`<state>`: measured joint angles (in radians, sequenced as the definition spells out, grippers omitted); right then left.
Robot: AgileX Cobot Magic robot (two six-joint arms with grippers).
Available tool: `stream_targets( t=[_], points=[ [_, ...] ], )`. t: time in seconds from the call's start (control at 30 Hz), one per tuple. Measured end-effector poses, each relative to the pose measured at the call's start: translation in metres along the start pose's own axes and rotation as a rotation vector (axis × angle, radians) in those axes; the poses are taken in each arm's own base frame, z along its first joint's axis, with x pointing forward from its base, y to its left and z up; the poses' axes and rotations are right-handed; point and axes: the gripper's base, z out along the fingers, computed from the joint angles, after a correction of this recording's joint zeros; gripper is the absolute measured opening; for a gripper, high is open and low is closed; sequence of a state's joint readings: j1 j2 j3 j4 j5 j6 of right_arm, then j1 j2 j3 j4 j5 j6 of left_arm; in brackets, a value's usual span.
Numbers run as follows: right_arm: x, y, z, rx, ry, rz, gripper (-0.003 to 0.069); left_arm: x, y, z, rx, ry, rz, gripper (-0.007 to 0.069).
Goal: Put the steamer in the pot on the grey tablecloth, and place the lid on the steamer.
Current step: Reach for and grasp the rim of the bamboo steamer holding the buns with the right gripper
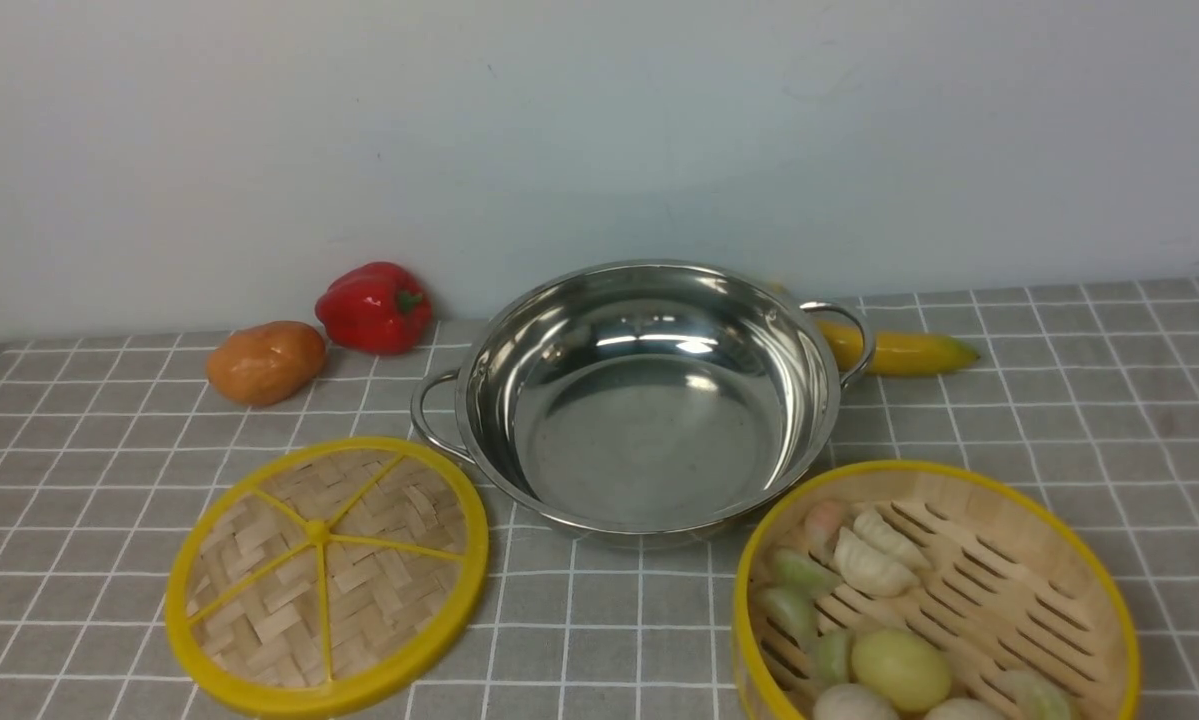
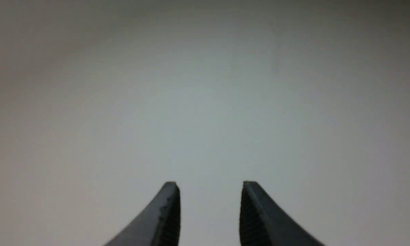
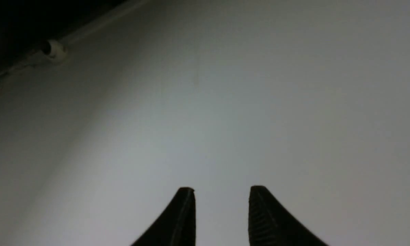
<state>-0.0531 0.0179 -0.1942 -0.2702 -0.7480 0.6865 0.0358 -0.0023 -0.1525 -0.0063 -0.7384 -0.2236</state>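
Steamer (image 1: 1009, 600) sits front-right on grey tablecloth (image 1: 1059, 400), upright, mouth up, just beside pot (image 1: 649, 440) but not in it. Frame edge cuts its near side. Loaded w/ dumplings (image 1: 871, 570): approx. ten, a few cut off, so count unsure.

Pot is centre, empty, mouth up, 2 loop handles. Looks set as the drop spot btwn the other two.

Lid (image 1: 324, 575) lies flat front-left, 5 spokes up, rim near pot's left handle. Prob. parked on left arm's side, steamer on right arm's. No task step done yet.

Counts: 1 steamer, 1 pot, 1 lid.

Back row by wall (image 1: 599, 120): 1 red pepper (image 1: 374, 305), 1 orange-brown potato-like piece (image 1: 266, 362), 1 banana (image 1: 904, 352) partly behind pot handle. Extras, I reckon.

Left end effector (image 2: 210, 186) and right end effector (image 3: 222, 188): both spread partway, nothing btwn fingers, facing blank wall. Neither shows in front view.
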Motion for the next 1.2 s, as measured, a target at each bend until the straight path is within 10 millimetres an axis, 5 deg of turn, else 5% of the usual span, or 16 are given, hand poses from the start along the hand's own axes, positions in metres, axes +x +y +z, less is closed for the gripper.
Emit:
stream_targets(
  t=[0.13,0.23,0.33,0.43,0.5,0.67,0.77,0.97,1.2],
  points=[
    [-0.027,0.001,0.037,0.06,0.04,-0.109,0.024,-0.031,-0.005,0.027,-0.045,0.101,0.099,0.0243],
    [-0.035,-0.01,0.07,0.199,0.203,-0.15,0.024,-0.036,-0.007,0.048,-0.055,0.307,0.214,0.0243],
    [-0.021,-0.037,0.101,0.431,0.508,-0.142,0.024,-0.019,-0.006,0.075,-0.016,0.605,0.335,0.0243],
    [-0.006,-0.054,0.111,0.563,0.701,-0.136,0.024,-0.004,-0.005,0.087,-0.001,0.762,0.339,0.0243],
    [0.019,-0.074,0.117,0.701,0.96,-0.144,0.024,0.027,0.001,0.1,-0.007,0.994,0.292,0.0243],
    [0.065,-0.097,0.111,0.806,1.443,-0.13,0.024,0.077,0.012,0.109,-0.1,1.341,0.168,0.0243],
    [0.115,-0.105,0.097,0.73,1.818,0.016,0.024,0.118,0.025,0.107,-0.222,1.672,0.115,0.0243],
    [0.163,-0.104,0.089,0.599,2.001,0.293,0.024,0.15,0.034,0.1,-0.238,1.941,0.142,0.0243],
    [0.181,-0.096,0.088,0.496,2.062,0.305,0.024,0.171,0.025,0.103,-0.18,1.948,-0.042,0.0243]
  ],
)
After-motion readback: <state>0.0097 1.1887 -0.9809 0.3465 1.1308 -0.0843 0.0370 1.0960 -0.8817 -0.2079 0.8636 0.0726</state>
